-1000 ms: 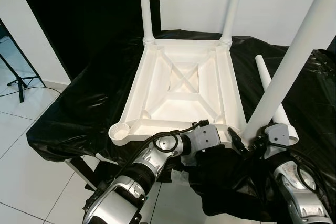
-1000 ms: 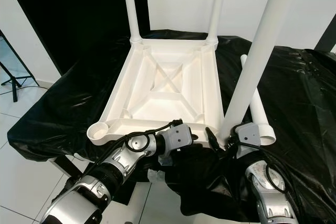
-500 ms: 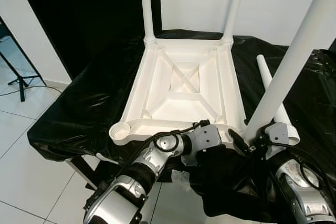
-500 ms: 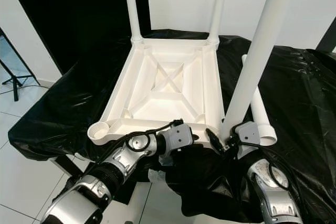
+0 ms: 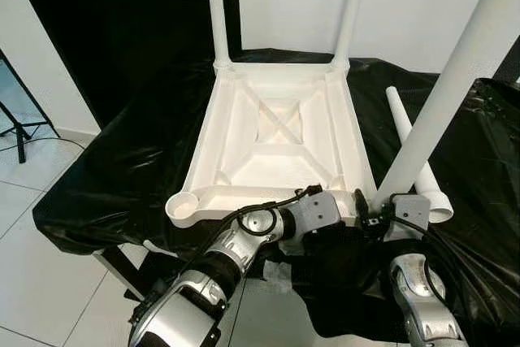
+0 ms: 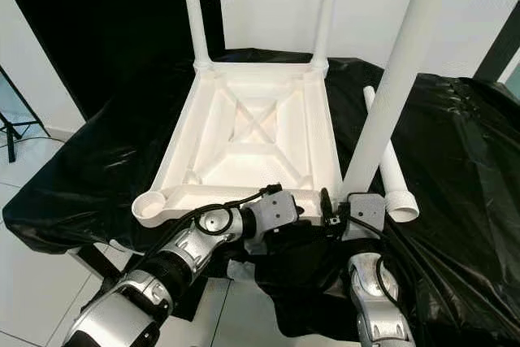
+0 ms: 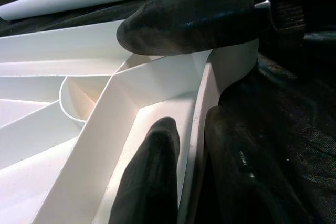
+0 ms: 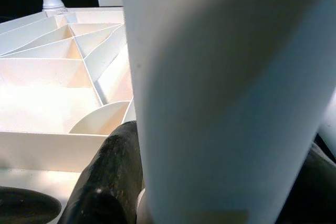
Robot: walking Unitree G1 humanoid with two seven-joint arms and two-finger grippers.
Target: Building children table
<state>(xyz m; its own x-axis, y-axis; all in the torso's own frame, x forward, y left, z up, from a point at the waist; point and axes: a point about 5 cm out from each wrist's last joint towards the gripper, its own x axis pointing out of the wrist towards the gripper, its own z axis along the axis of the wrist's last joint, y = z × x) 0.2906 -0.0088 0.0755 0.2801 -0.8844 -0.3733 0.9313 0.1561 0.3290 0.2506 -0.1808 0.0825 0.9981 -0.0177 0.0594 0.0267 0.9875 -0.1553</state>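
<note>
I clamp the left gripper (image 7: 184, 145) on the tabletop (image 5: 276, 140) rim to steady it; the right gripper (image 5: 375, 210) grips the leg (image 5: 439, 103) over its corner socket.

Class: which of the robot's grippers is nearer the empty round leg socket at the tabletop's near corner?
Left. The left gripper grips the tabletop's near edge, along from the empty socket; the right gripper holds a leg beyond.
</note>
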